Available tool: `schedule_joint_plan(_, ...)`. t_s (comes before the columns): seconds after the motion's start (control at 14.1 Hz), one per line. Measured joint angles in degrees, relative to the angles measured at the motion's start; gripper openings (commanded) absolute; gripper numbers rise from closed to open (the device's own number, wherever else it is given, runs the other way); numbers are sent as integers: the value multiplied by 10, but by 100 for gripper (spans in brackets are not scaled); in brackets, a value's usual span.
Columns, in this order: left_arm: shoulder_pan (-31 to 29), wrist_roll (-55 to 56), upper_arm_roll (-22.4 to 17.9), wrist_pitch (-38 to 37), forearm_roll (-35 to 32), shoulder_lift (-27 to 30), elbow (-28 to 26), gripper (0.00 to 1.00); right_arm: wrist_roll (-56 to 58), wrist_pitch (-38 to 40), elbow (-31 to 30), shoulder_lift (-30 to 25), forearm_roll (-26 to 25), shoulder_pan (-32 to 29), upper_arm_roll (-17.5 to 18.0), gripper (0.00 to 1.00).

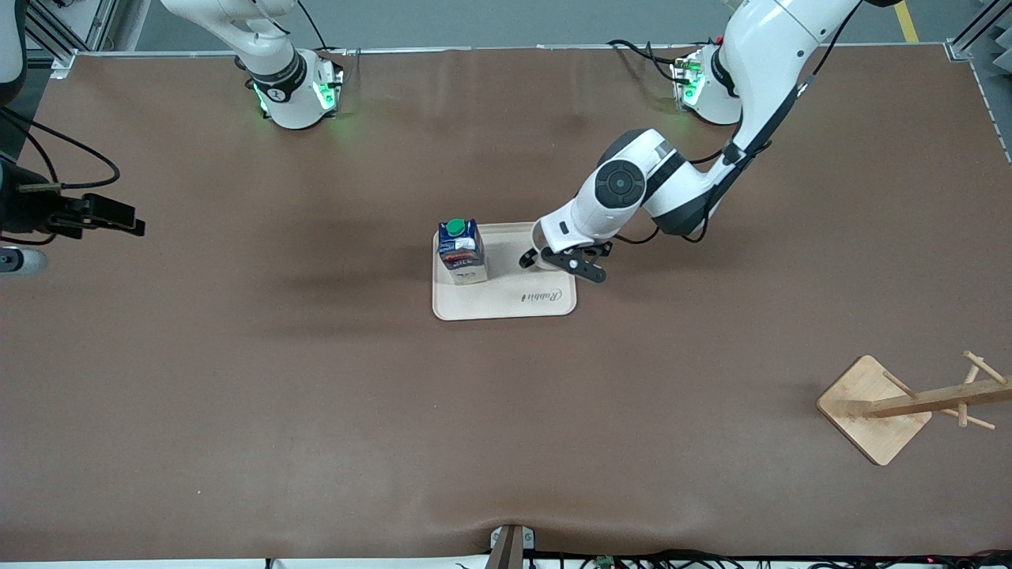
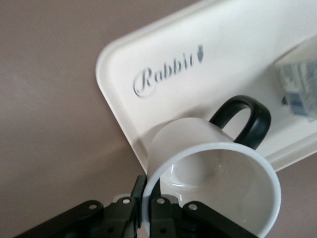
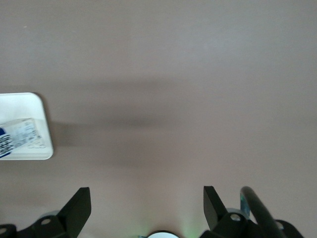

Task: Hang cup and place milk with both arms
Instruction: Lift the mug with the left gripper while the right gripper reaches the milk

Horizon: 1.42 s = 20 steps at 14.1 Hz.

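Left wrist view is filled by the cup (image 2: 213, 183), a white mug with a black loop handle, whose rim wall is pinched between the fingers of the left gripper (image 2: 147, 208). The cup is seen tilted, its open mouth turned toward the camera, over the edge of the cream tray (image 2: 119, 79) marked "Rabbit". In the front view the cup is almost wholly hidden under the left gripper (image 1: 563, 265), which is held over the tray's (image 1: 506, 304) end toward the left arm. The milk (image 1: 461, 251), a dark blue carton with a green cap, is stood upright on the tray at its end toward the right arm. The right gripper (image 3: 147, 208) is kept spread over bare brown table (image 1: 237, 379), well apart from the tray, where that arm is moving. A wooden rack (image 1: 909, 405) is stood near the table's corner at the left arm's end, nearer to the front camera than the tray.
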<state>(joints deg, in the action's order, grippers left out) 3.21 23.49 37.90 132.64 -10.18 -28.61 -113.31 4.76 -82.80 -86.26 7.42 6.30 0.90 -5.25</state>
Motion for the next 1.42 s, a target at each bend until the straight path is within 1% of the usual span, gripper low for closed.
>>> schedule_joint_plan(0.07, -2, 0, 0, -32, 0, 2, 26, 0, 0, 0, -4, 1, 11, 0, 1, 100)
schedule_joint_plan(0.21, -10, 2, 0, -120, 0, 10, 94, 0, -9, 0, -7, 4, 39, 7, 3, 100)
schedule_joint_plan(0.35, -37, 2, 0, -194, 0, 23, 152, 0, -78, -7, -11, 4, 82, 25, 4, 100)
schedule_joint_plan(0.42, -57, 2, -1, -216, 0, 32, 169, 0, -115, -11, -13, 4, 95, 40, 5, 100)
schedule_joint_plan(0.57, -105, 2, 0, -239, 5, 51, 181, 0, -166, -27, -15, 4, 101, 82, 7, 100)
schedule_joint_plan(0.71, -152, 5, 1, -253, 21, 69, 184, 0, -192, -49, -21, 6, 101, 127, 9, 100)
schedule_joint_plan(0.85, -185, 45, 1, -265, 37, 87, 184, 0, -216, -83, -33, 12, 101, 175, 9, 100)
schedule_joint_plan(0.99, -193, 123, 1, -270, 40, 101, 184, 0, -246, -110, -39, 26, 101, 217, 10, 100)
schedule_joint_plan(1.13, -197, 179, 1, -271, 40, 108, 184, 0, -279, -138, -42, 46, 101, 256, 10, 100)
schedule_joint_plan(1.27, -215, 201, 0, -271, 40, 110, 184, 0, -312, -162, -44, 69, 101, 288, 10, 100)
schedule_joint_plan(1.42, -247, 218, 0, -271, 41, 112, 184, 0, -344, -189, -45, 91, 101, 315, 9, 100)
